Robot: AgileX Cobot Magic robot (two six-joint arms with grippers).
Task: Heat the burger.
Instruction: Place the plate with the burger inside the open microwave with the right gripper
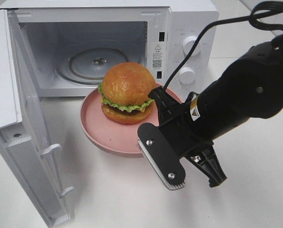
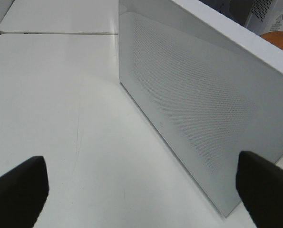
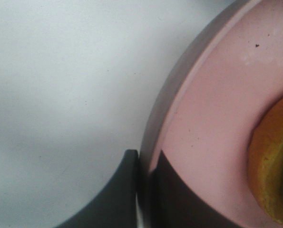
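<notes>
Right claw (image 3: 143, 159) clamped on rim of plate (image 1: 98, 128). Burger (image 1: 127, 92) sits on that plate, just beyond the fingertips, before the open microwave (image 1: 98, 57). Left claw (image 2: 141, 187) spread wide beside the door (image 2: 193, 95).

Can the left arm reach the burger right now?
Probably not. The open microwave door stands like a wall between the left pincer, which is open, and the burger on its pink plate. It would likely have to go around the door.
</notes>
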